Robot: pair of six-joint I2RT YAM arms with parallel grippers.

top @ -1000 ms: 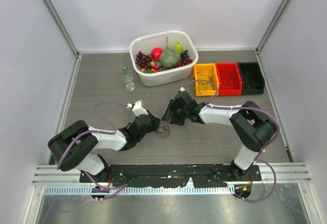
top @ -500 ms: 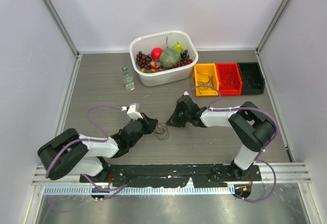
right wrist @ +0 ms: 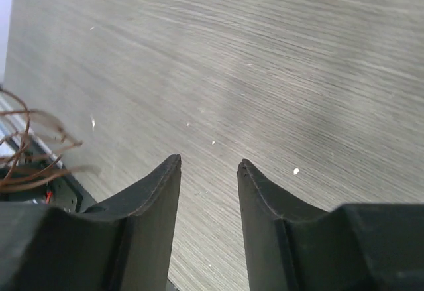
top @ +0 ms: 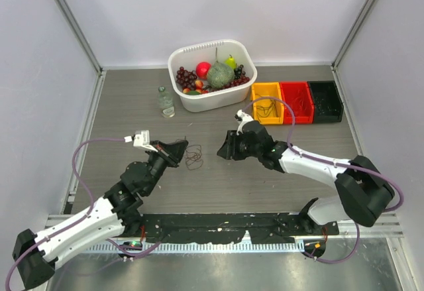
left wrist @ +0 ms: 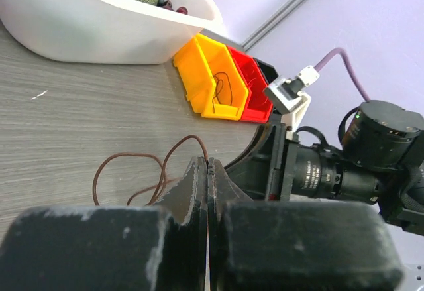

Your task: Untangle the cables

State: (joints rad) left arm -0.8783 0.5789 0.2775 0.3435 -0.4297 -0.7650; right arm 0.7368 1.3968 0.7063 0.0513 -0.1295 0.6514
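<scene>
The cables (top: 194, 157) are a small tangle of thin red-brown loops hanging in the air over the grey table between the two grippers. My left gripper (top: 177, 149) is just left of them. In the left wrist view it (left wrist: 209, 166) is shut on one strand, and the loops (left wrist: 129, 172) trail off to the left. My right gripper (top: 224, 149) is a little to the right of the tangle, apart from it. In the right wrist view it (right wrist: 209, 165) is open and empty over bare table, with the cables (right wrist: 26, 155) at the left edge.
A white tub (top: 218, 97) of fruit stands at the back, with a small bottle (top: 165, 101) to its left. Yellow (top: 267, 103), red (top: 296, 101) and black (top: 325, 101) bins sit at the back right, holding thin wires.
My left arm has drawn back to the left and raised its gripper. The cables shifted left and slightly away with it. My right arm stretched out, its gripper staying right of the tangle.
</scene>
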